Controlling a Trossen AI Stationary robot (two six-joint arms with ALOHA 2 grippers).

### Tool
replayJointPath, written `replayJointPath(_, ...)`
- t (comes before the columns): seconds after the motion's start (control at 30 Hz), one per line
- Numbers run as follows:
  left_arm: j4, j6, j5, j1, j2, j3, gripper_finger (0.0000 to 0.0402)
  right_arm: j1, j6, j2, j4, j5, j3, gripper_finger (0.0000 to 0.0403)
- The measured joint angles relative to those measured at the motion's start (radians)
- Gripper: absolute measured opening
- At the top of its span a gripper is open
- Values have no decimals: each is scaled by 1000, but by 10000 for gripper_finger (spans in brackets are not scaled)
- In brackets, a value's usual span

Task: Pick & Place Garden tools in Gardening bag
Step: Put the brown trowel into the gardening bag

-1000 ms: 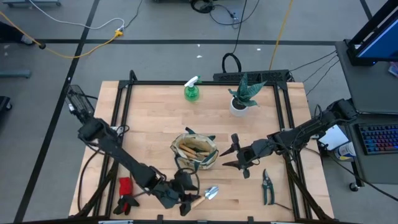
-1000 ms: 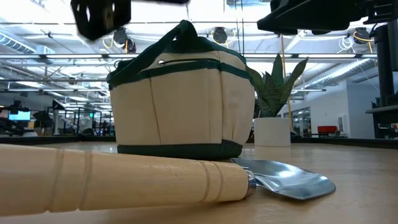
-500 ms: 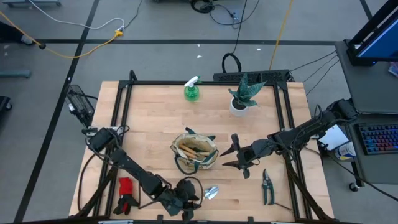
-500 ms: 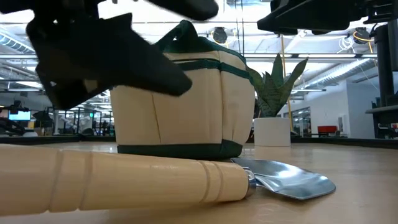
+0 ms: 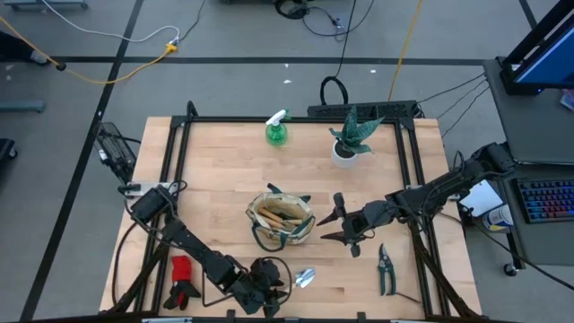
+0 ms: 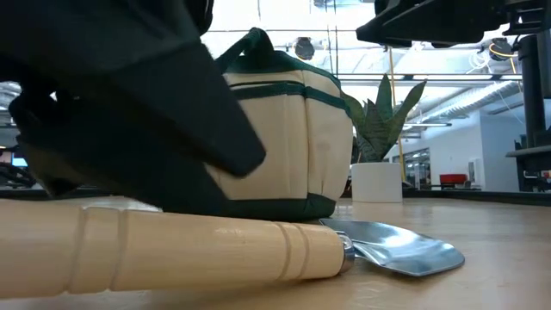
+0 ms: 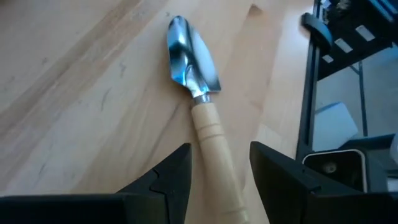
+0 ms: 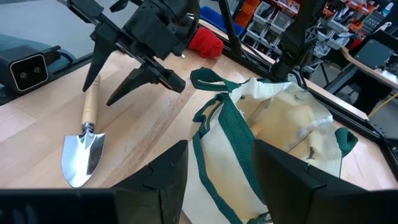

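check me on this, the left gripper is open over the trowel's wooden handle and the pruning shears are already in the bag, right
Not quite. The pruning shears lie on the table right of the gardening bag, as the high view shows. The rest holds: the left gripper is open over the trowel handle.

Plant: spiky green leaves in a white pot (image 5: 343, 151), upright, well beyond the right arm's jaws, towards the far edge.
Surface: pale wood boards (image 5: 215, 179) inside a black frame.
Keyboard: backlit, on a side desk (image 5: 544, 199), off past the right arm.
Cables: yellow and black (image 5: 134, 63), lying on the grey floor.
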Motion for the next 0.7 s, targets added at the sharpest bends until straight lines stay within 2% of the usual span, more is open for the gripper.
replayJointPath(0.57,-11,7,33,-1,0,0,166,0,-4,0,0,0,0,171)
replayJointPath(0.7,-26,11,72,-4,0,0,166,0,-4,0,0,0,0,171)
